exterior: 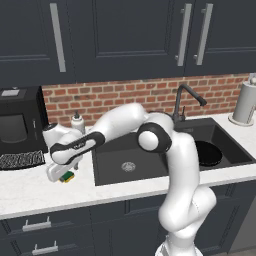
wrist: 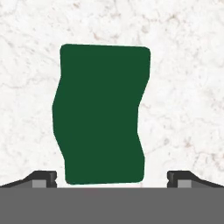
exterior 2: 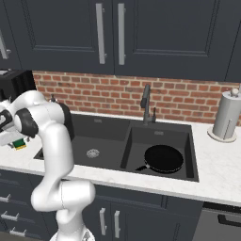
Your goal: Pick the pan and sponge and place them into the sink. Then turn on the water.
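The sponge (exterior: 68,176) (exterior 2: 20,144) lies green side up on the white counter left of the sink (exterior: 112,152) (exterior 2: 106,134). My gripper (exterior: 62,174) hangs straight over it, open. In the hand view the sponge (wrist: 100,116) sits between the two fingertips (wrist: 43,178) of the gripper (wrist: 112,179), touching neither. The black pan (exterior: 208,153) (exterior 2: 164,158) rests in the smaller right basin with its handle toward the front. The dark gooseneck faucet (exterior: 183,102) (exterior 2: 147,106) stands behind the basins, and no water runs.
A white soap dispenser (exterior: 77,121) stands behind the sponge by the brick wall. A black appliance (exterior: 20,120) and a dark mat (exterior: 20,160) sit further left. A paper towel roll (exterior: 245,102) (exterior 2: 227,115) is on the counter right of the sink.
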Robot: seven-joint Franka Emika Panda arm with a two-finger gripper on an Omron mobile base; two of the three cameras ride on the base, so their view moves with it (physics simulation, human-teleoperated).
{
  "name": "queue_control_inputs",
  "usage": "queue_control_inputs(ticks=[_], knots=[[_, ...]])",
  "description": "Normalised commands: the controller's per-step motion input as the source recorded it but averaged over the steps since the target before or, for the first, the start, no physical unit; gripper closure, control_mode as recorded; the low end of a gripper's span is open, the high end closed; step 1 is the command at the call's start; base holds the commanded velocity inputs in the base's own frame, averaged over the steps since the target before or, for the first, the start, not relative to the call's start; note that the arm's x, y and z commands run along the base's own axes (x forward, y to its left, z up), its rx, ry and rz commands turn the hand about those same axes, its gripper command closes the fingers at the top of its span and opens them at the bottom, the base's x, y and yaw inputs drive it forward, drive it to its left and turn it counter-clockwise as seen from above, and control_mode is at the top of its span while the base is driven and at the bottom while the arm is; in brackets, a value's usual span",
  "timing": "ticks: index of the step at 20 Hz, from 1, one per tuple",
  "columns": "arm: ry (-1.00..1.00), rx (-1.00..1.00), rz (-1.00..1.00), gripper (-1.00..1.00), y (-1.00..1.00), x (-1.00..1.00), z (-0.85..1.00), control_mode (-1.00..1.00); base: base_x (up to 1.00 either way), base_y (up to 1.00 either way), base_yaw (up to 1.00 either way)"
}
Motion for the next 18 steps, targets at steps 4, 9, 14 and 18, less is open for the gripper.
queue_control_inputs(ticks=[4,9,14,18], knots=[[0.02,0.0,0.05,-1.0,0.0,0.2,-0.29,-1.0,0.0,0.0,0.0],[0.0,0.0,0.04,-1.0,0.06,0.14,-0.06,-1.0,0.0,0.0,0.0],[0.1,0.0,0.05,-1.0,0.16,0.11,-0.12,-1.0,0.0,0.0,0.0],[0.25,0.01,0.09,-1.0,0.04,0.13,-0.65,-1.0,0.0,0.0,0.0]])
